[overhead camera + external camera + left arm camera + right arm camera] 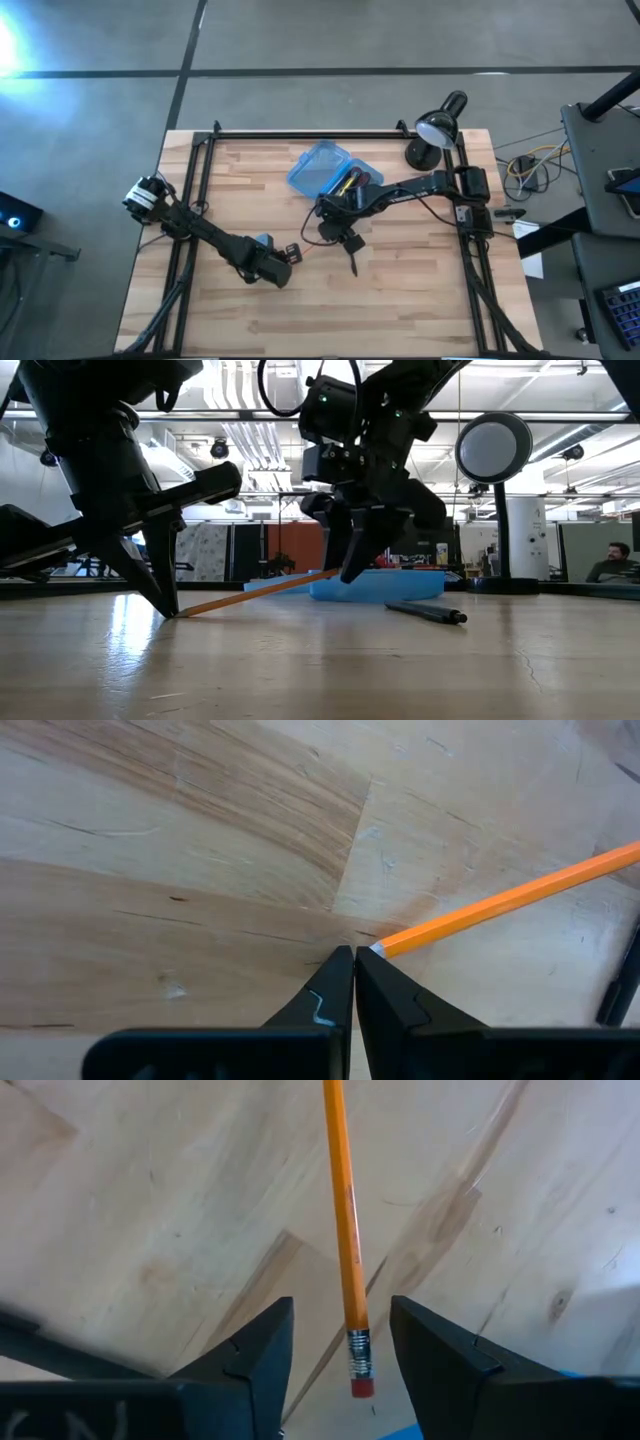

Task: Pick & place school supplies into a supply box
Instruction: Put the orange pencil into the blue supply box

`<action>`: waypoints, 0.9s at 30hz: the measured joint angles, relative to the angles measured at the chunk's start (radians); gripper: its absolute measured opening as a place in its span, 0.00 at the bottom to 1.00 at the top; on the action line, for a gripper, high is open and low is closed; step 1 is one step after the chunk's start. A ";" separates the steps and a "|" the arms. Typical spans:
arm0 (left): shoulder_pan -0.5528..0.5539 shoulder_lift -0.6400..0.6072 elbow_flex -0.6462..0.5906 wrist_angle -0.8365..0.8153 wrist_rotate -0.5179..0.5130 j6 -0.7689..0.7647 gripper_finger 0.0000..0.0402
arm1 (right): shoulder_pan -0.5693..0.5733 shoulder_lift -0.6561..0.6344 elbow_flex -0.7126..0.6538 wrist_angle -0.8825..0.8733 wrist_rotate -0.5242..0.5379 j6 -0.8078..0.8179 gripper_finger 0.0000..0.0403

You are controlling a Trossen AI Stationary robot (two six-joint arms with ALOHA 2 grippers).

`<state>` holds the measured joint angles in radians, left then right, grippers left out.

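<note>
An orange pencil (pixel 250 590) slants up from the table. Its pointed tip (pixel 378 948) is at my shut left gripper (pixel 355 955), left of the table's middle (pixel 293 253). Its eraser end (pixel 360 1370) is raised between the fingers of my open right gripper (pixel 340 1330), near the table's middle (pixel 338 228). The translucent blue supply box (pixel 322 170) lies open just beyond, with several supplies (pixel 350 182) in one half. A dark pen (pixel 352 260) lies flat on the table near my right gripper. My left gripper comes from above, slanting down, and its shut fingertips (pixel 168 608) meet the pencil's pointed tip (pixel 378 948) at the table; pinched or pressed down, I cannot tell. The pencil rises from there toward the box. My right gripper stands with a finger on each side of the eraser end (pixel 360 1370), with a gap showing on both sides; whether it touches the pencil, I cannot tell.
A black desk lamp (pixel 437 128) stands at the far right corner, its round head (pixel 493 448) over the table. Black frame rails (pixel 300 133) run along the far and side edges. Bare wood lies toward the near edge. A person (pixel 610 560) sits in the room beyond.
</note>
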<state>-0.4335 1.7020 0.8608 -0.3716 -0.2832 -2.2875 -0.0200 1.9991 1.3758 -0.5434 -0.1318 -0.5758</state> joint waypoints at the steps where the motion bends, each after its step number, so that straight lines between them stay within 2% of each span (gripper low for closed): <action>1: 0.000 0.000 0.000 0.000 0.000 0.000 0.00 | 0.000 0.000 0.000 0.000 0.000 0.001 0.39; 6: 0.000 0.000 0.000 0.001 0.000 0.000 0.00 | 0.000 0.000 0.000 0.000 0.001 0.004 0.34; 16: 0.000 0.000 0.000 0.001 -0.005 0.002 0.00 | 0.000 0.000 0.000 0.000 0.028 -0.001 0.14; 21: 0.000 0.000 0.000 0.002 -0.009 0.003 0.00 | -0.009 0.000 0.000 0.000 0.029 -0.006 0.09; 24: -0.001 -0.002 0.003 -0.001 -0.050 0.009 0.00 | -0.014 0.000 0.000 -0.004 0.032 -0.006 0.07; 27: -0.006 -0.013 0.024 -0.041 -0.147 0.058 0.00 | -0.017 -0.014 0.000 -0.007 0.040 -0.003 0.07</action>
<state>-0.4397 1.6887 0.8851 -0.4130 -0.4304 -2.2292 -0.0368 1.9851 1.3758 -0.5501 -0.0918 -0.5792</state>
